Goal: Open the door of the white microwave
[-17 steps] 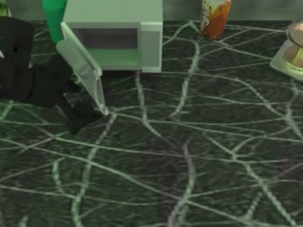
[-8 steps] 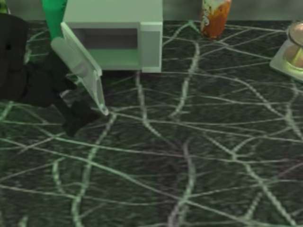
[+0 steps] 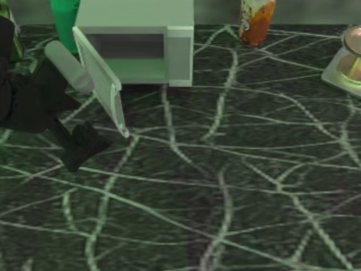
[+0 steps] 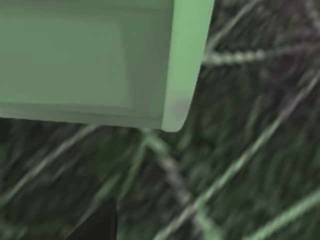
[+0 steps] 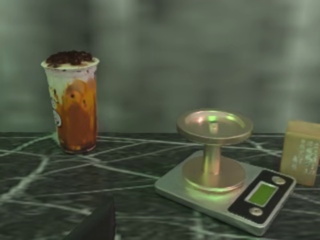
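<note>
1. The white microwave [image 3: 135, 39] stands at the far left of the table [image 3: 237, 186], cavity facing the near side. Its grey cavity is exposed; the narrow control panel [image 3: 180, 56] is on its right.
2. The door [image 3: 101, 84] is swung wide open, hinged at the microwave's left front corner and angled out over the table towards the near side. Its free edge with the pale handle strip [image 3: 120, 113] points away from the cavity.
3. My left gripper [image 3: 79, 148] sits low over the table on the outer side of the door, just beside the free edge and a little nearer than it. In the top view a narrow gap of table shows between my fingers and the door: apart, not touching.
4. Left wrist view: the door's lower corner [image 4: 172, 112] lies ahead of my fingers, with bare table between. Only one dark fingertip [image 4: 97, 225] enters the picture, so I cannot tell whether my left fingers are apart or together. Nothing is seen held.
5. A green bottle [image 3: 65, 20] stands behind the door, beside the microwave's left wall.
6. My right arm is outside the top view. Its wrist view shows a drink cup [image 5: 73, 102], a kitchen scale [image 5: 225, 180] and a tan box [image 5: 301, 152]; one dark fingertip [image 5: 97, 222] only, finger state undetermined.
</note>
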Robot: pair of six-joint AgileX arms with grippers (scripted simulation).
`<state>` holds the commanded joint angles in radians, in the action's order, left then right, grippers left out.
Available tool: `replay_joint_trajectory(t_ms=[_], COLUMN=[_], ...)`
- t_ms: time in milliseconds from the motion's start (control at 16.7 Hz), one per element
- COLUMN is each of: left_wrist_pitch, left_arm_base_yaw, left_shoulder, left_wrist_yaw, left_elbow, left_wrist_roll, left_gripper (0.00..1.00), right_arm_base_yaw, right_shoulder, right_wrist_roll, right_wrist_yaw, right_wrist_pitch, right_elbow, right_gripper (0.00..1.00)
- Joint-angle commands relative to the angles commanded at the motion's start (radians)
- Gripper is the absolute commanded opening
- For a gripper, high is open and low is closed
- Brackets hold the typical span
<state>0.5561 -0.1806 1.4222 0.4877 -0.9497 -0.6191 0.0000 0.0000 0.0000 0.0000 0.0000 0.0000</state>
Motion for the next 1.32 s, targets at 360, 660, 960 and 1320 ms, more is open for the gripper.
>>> replay_joint_trajectory(t_ms=[360,660,960,1320], left_wrist_pitch=[0.06,0.311,0.631,0.984], left_arm_base_yaw=[-0.014,-0.09,-0.196,-0.313], left_shoulder=[0.053,0.238,0.446,0.643], left_wrist_yaw=[-0.034,-0.178,-0.377,-0.619], left_elbow=[-0.065,-0.37,-0.828,-1.284], left_wrist_roll=[0.064,0.374,0.877,1.47], left_gripper=[1.0,1.0,1.0,1.0], right_arm_base_yaw=[0.0,0.0,0.0,0.0], right_shoulder=[0.0,0.0,0.0,0.0], right_wrist_roll=[0.0,0.0,0.0,0.0], right_wrist_yaw=[0.0,0.0,0.0,0.0], right_wrist_pitch=[0.0,0.0,0.0,0.0], right_elbow=[0.0,0.0,0.0,0.0], right_gripper=[1.0,1.0,1.0,1.0])
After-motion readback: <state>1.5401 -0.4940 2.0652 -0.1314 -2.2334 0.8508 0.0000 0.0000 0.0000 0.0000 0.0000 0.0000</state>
